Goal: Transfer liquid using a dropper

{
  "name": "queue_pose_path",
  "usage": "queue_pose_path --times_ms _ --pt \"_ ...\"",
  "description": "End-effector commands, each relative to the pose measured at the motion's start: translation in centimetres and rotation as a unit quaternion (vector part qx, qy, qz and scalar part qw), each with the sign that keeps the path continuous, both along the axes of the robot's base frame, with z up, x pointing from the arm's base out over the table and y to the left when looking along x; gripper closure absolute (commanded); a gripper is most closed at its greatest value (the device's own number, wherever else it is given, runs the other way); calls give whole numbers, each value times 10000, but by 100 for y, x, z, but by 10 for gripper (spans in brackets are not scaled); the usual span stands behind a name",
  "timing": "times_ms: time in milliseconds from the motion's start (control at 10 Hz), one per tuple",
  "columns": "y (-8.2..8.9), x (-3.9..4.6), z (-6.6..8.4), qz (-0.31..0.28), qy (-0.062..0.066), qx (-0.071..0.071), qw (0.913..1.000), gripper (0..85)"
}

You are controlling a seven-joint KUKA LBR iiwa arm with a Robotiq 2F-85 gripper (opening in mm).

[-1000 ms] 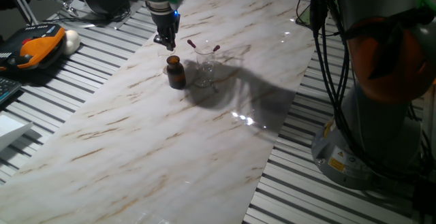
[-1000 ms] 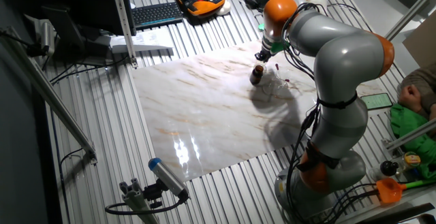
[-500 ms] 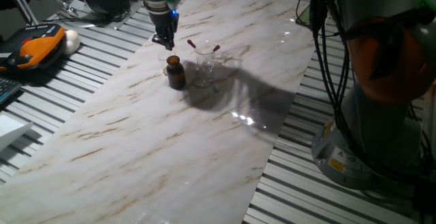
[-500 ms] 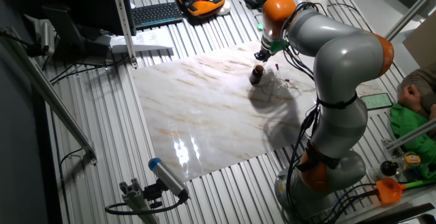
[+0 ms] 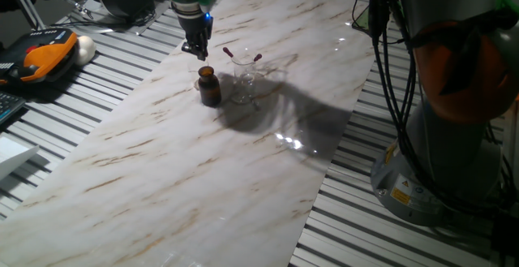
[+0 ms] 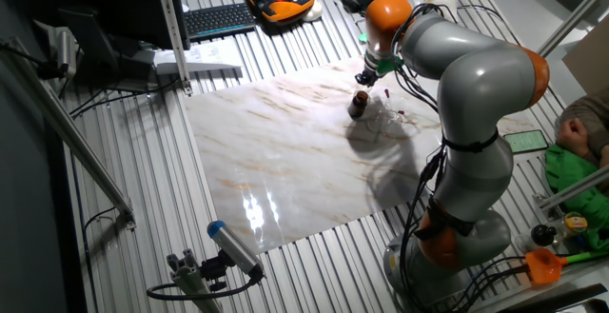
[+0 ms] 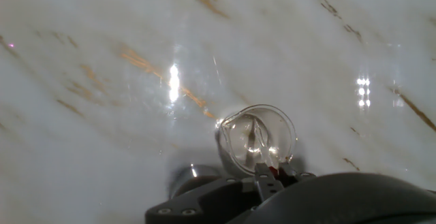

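My gripper (image 5: 197,53) hangs just above and a little left of a small brown bottle (image 5: 210,88) on the marble board; it also shows in the other fixed view (image 6: 365,78). The fingers look shut on a dropper: in the hand view a small red bulb (image 7: 272,172) sits between them, and its clear tube is hard to make out. Right of the bottle stands a clear glass beaker (image 5: 243,83). Two more droppers lean in it, with their red bulbs (image 5: 228,53) above the rim.
The marble board (image 5: 162,161) lies on a slatted metal table. An orange-black handheld device (image 5: 40,60) and a keyboard (image 6: 219,16) lie off the board on the far side. The arm's base (image 5: 454,137) and its cables stand at the right.
My gripper is still just above the brown bottle. The bottle, the beaker and its two droppers have not moved.
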State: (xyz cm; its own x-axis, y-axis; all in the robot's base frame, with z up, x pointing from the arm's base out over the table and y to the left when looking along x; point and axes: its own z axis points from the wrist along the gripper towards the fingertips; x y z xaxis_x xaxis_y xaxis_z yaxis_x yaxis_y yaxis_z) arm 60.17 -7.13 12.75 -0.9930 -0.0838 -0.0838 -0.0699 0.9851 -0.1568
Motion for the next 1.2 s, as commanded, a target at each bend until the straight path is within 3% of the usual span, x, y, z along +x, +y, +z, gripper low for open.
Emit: queue_pose_path --times_ms 0,100,600,1100 --pt "0 0 -1 -5 -1 -2 10000 680" --pt "1 -1 -2 -5 -1 -10 10000 510" --pt "3 -9 -8 -16 21 -24 10000 510" --pt "76 -158 74 -65 74 -213 9997 510"
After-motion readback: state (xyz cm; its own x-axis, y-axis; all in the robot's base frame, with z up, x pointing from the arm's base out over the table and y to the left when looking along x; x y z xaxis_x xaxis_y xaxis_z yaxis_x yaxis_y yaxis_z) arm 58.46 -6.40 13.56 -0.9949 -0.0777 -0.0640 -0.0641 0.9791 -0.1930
